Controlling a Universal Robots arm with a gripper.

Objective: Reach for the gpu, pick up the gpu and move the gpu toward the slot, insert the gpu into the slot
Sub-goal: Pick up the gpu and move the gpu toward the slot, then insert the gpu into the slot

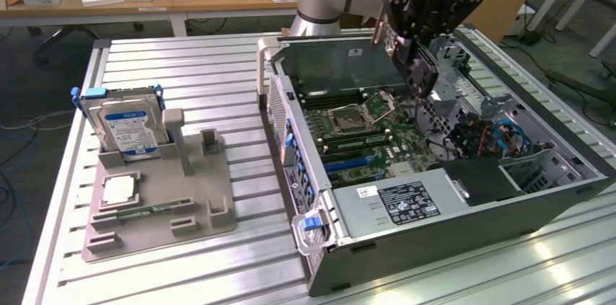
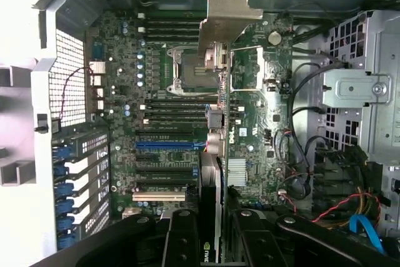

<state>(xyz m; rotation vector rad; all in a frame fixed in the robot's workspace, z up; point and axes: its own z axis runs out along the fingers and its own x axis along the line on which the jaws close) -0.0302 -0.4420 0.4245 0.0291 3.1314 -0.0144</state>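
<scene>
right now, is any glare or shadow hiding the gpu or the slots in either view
Exterior view: glare streaks the table, and the gpu reads dark above the shaded case interior. Wrist view: the case's rear edge is washed out white, the gpu's bracket shines, and the blue slot is evenly lit.

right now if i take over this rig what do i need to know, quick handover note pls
Pincer: shut on the thin green-and-black gpu card with silver metal end bracket.
Gpu card: held in the air over the green motherboard, inside the open dark grey computer case.
Slot: the long narrow blue plastic slot on the motherboard sits empty.
Done: gpu card reached, picked up and carried over the case.
Left: gpu card not yet at the slot and not inserted.
</scene>
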